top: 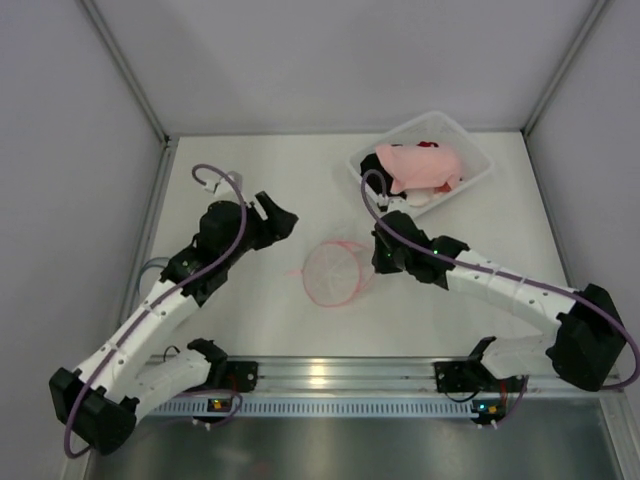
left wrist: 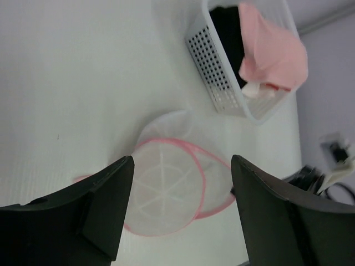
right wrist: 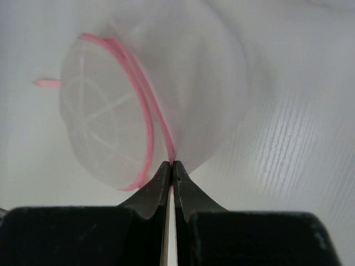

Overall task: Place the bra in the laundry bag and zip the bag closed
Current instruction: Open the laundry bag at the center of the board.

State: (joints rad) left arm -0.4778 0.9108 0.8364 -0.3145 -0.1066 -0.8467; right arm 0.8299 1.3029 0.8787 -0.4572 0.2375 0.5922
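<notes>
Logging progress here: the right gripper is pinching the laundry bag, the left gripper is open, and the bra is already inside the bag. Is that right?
No: the bra lies in the white basket, not inside the laundry bag, as the top view shows. The right gripper does pinch the bag, and the left gripper is open.

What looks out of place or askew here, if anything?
Nothing is spilled or damaged. The pink garment bulges over the white basket rim, and the mesh laundry bag looks tilted, its pink rim pinched in the jaws of the right gripper.
</notes>
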